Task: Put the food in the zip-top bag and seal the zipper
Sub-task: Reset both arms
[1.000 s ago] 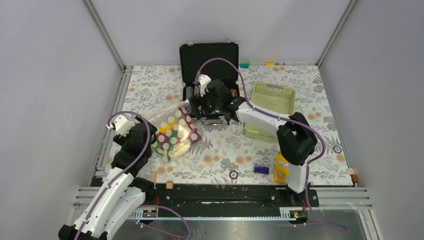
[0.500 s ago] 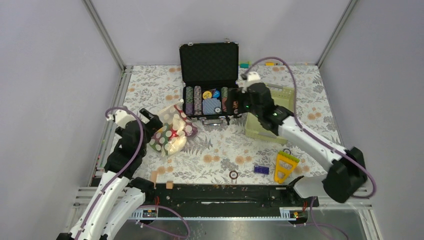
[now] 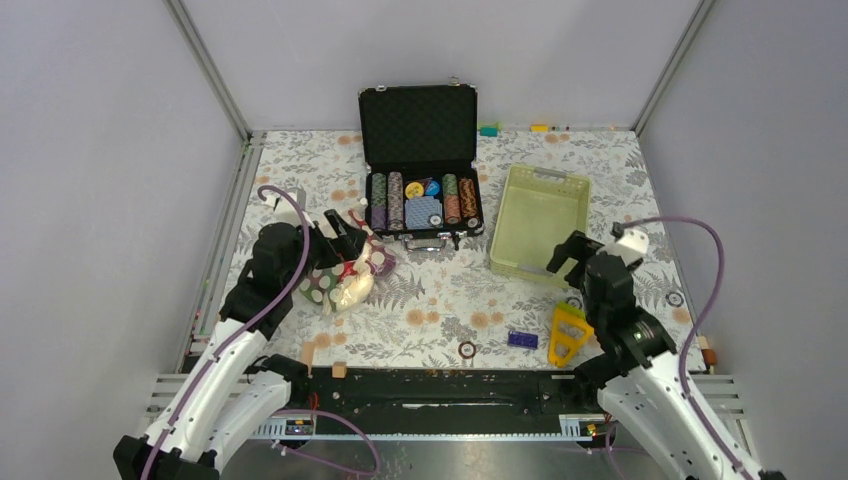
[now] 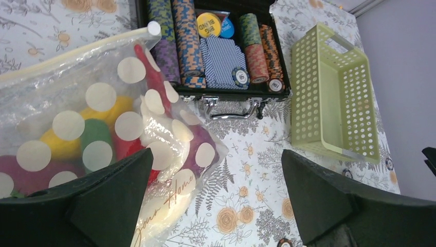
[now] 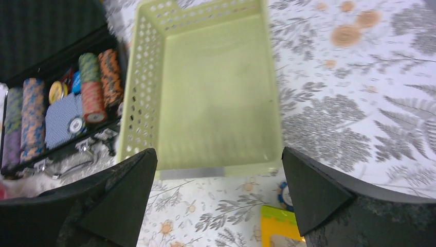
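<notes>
I see my left tool (image 4: 217, 154) and right tool (image 5: 218, 154) wide open, empty; if the zipper (image 4: 77, 51) is not fully pressed, nudging the zip-top bag (image 4: 31, 98) could spill the food (image 4: 96, 133).

Clear soft plastic pouch with white polka dots (image 4: 46, 87) cropped by the left and bottom edges of the left wrist view, lower part masked behind a black finger (image 4: 97, 206) of the left gripper (image 4: 216, 170). Toy food (image 4: 95, 133) inside broken up by dots and creases — red, yellow, green and purple patches, shapes not separable. Pale press-seal strip (image 4: 77, 53) along the mouth: pressed closed or not, unreadable. Black poker chip case (image 4: 226, 95) cut at the top edge there; blurred and cut at the left edge in the right wrist view. Yellow flat plastic piece (image 5: 277, 224) chopped by that view's bottom edge. Far at the back of the top view, a teal bit (image 3: 488, 130) and a yellow bit (image 3: 540, 127) — too small to name.
</notes>
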Action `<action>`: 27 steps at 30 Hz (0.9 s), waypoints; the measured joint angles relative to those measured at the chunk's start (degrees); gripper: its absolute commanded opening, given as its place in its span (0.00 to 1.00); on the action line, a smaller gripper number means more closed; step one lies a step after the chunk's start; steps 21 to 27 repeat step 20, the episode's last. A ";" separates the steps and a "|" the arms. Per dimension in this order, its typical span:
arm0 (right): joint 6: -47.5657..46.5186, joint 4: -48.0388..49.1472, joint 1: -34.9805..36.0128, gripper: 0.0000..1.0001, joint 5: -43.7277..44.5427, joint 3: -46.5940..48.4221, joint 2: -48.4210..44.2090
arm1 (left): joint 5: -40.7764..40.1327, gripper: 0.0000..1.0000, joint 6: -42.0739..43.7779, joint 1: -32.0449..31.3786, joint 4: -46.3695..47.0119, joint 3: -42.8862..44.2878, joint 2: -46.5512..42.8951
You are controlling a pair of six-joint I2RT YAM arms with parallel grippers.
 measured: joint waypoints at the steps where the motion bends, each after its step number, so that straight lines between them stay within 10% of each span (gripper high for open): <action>1: 0.52 -1.31 -0.09 1.00 2.19 -1.27 -3.06 | 0.24 0.99 0.24 0.00 0.15 0.26 0.02; 9: 1.97 -3.34 -0.09 1.00 10.97 -6.23 -16.20 | 0.39 0.99 1.40 0.00 0.79 0.66 0.26; 27: 1.05 -3.32 -0.09 1.00 12.24 -6.86 -15.43 | -0.26 0.99 1.55 0.00 0.76 0.94 2.45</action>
